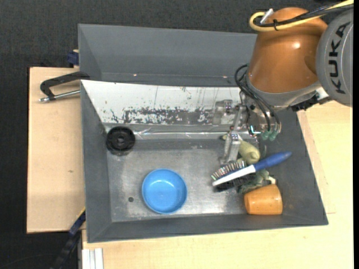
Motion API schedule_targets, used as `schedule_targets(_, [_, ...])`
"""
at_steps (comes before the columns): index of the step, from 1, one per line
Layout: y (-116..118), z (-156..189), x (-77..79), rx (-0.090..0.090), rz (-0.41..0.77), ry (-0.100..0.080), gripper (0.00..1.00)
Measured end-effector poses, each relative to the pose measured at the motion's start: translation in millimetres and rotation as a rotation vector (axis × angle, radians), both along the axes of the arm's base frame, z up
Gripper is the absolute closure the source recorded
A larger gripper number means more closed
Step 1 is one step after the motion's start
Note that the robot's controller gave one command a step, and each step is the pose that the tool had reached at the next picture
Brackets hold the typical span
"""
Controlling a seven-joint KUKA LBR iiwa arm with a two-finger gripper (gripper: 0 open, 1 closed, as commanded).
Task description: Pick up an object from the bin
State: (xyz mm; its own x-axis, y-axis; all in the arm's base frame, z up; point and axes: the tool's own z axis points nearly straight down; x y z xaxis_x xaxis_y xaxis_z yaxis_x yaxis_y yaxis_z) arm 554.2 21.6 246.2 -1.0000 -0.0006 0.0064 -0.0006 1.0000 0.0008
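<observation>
Here is the grey metal bin (168,49) from above, and the arm (336,49) comes in from the upper right of the frame, its big orange cover (283,52) hanging over the bin's right back corner. Below that cover the gripper (233,147) is down low, right of centre, close to the floor. Whether it is released or clenched, I cannot tell from this angle, and nothing can be made out in its grasp.

The nearest things sit in a small cluster at the lower right. A pale yellow-green lump (249,151) lies just beside the gripper, on its right. Just below both is a brush (247,171) with a blue handle, lying tilted, with its bristle head pointing lower left and its handle running up to the right. Its head lies just under the gripper. A little below the brush is an orange block (262,200), close to the bin's front wall.

Well apart from all that is a blue bowl (164,190), low and left of centre, open side up. A black round thing (120,139) lies at the far left, against the wall.
</observation>
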Motion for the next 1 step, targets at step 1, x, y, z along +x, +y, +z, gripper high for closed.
schedule_targets(1, [-47.6, -104.0, -26.9, -0.001, 0.092, 0.001, 0.00])
